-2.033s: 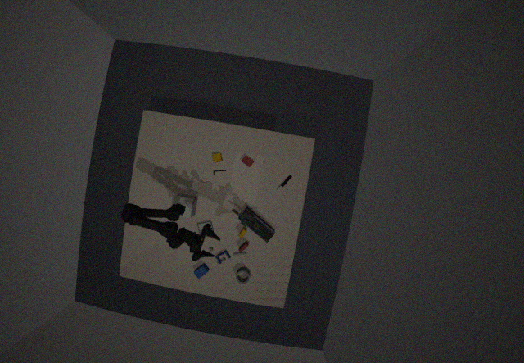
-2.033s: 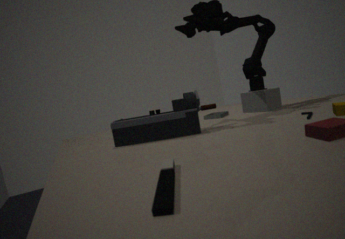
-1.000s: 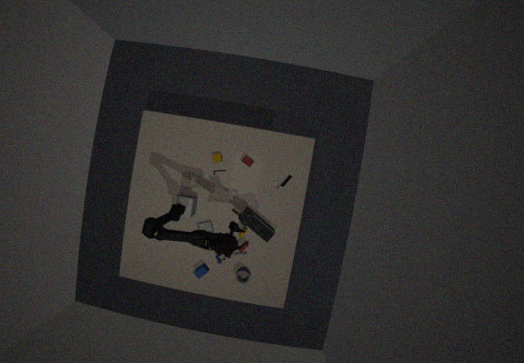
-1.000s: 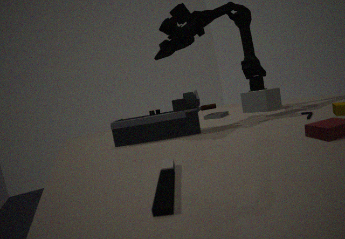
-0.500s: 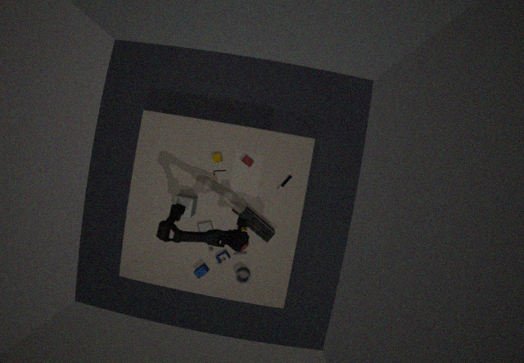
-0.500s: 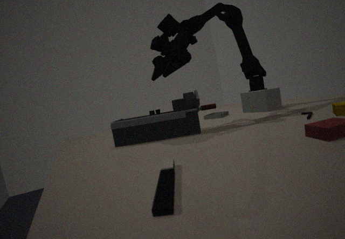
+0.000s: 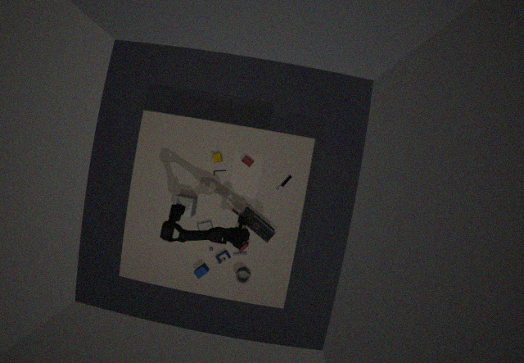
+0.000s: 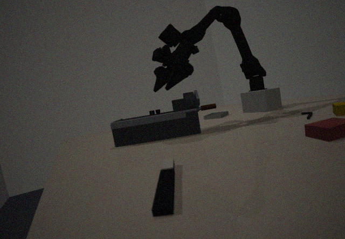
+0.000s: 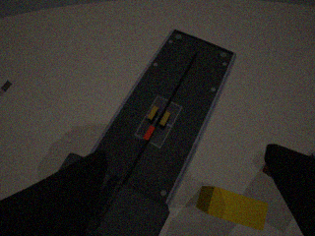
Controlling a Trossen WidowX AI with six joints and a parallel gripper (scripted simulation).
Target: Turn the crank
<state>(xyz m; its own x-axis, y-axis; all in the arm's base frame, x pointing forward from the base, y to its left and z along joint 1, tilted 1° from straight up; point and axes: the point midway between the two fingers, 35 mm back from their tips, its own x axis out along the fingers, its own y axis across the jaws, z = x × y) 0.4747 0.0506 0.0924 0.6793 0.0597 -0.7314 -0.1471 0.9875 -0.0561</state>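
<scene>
Red pointer (image 9: 149,133) sitting just below two brass marks (image 9: 153,113) (image 9: 164,118), mid-frame, yellow block (image 9: 235,206) lying lower right.

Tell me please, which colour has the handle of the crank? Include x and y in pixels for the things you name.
The crank handle (image 8: 208,107) is reddish-brown; it shows best in the exterior view.

On the desk (image 7: 169,261) (image 8: 250,203), the crank machine (image 7: 259,224) (image 8: 156,130) (image 9: 172,79) lies right of the arm's base block (image 7: 191,205) (image 8: 260,101) in the top view, with its handle (image 8: 208,107) jutting out at one end. On the machine's top, the pointer (image 9: 149,133) sits just beside the two zero marks (image 9: 158,116), toward the housing (image 8: 185,101) (image 9: 135,211), between them and that end. In the exterior view, the knife-like tool (image 8: 164,191) lies before the machine and the flat block (image 8: 324,129) well to its right.
</scene>
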